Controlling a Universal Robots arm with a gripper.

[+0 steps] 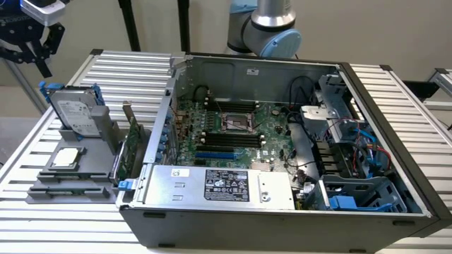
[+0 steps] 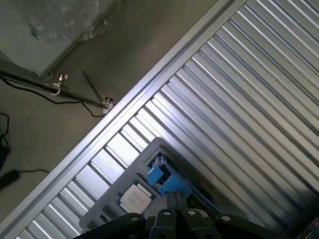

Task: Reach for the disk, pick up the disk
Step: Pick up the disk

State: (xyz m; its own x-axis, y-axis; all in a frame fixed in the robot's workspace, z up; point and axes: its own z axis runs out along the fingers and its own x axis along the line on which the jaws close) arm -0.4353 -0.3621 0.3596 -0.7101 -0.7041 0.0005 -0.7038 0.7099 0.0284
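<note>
**Fingers poised over the upright disk**

A ribbed aluminium bench [image 1: 403,111] stands before a beige wall [image 1: 395,32] and carries an open grey computer case [image 1: 282,225]. At the exterior view's left, the silver-grey, blue-framed disk [image 1: 74,112] stands upright in a grey holder [image 1: 71,177]. The arm's black fingers [image 1: 42,62] hang above it, pressed together, holding nothing.

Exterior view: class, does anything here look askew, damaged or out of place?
Nothing looks damaged or spilled. The disk stands on edge, tilted, in the grey holder at the exterior view's left, and the computer case lies open on its side.
</note>
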